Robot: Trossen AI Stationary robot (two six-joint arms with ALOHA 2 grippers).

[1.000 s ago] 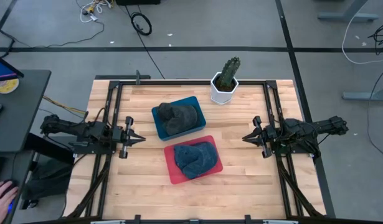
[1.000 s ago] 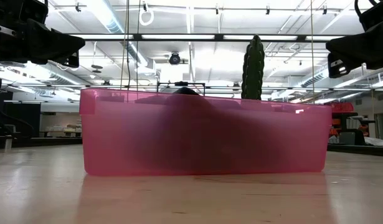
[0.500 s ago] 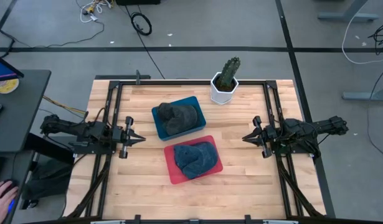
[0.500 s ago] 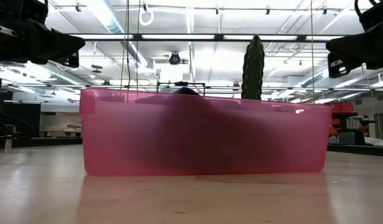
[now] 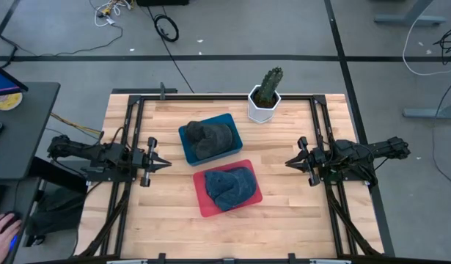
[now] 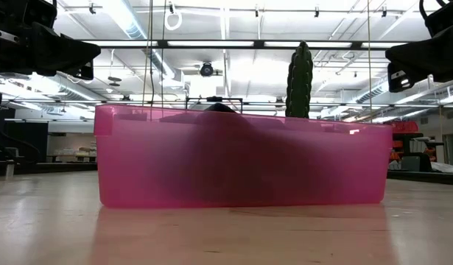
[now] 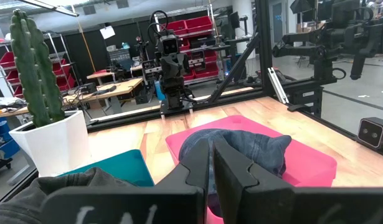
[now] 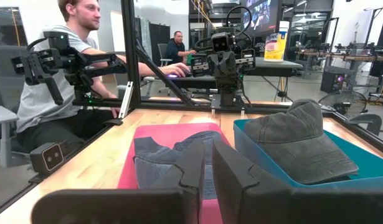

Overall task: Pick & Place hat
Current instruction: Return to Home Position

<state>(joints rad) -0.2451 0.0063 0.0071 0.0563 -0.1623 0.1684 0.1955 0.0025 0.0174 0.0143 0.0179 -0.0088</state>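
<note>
A blue denim hat (image 5: 230, 188) lies in a red tray (image 5: 203, 202) near the table's middle; a dark grey cap (image 5: 210, 138) lies in a blue tray (image 5: 187, 148) just beyond it. My left gripper (image 5: 166, 163) hovers at the table's left side, shut, pointing toward the trays. My right gripper (image 5: 289, 162) hovers at the right side, shut, facing them too. The left wrist view shows the denim hat (image 7: 247, 149) and the grey cap (image 7: 73, 183); the right wrist view shows the grey cap (image 8: 300, 140) and the denim hat (image 8: 163, 155).
A cactus in a white pot (image 5: 266, 97) stands at the table's far edge, beyond the trays. Black frame rails (image 5: 130, 132) run along the table's left, right and far sides. Bare wood lies between each gripper and the trays. People sit beyond the table (image 8: 66, 74).
</note>
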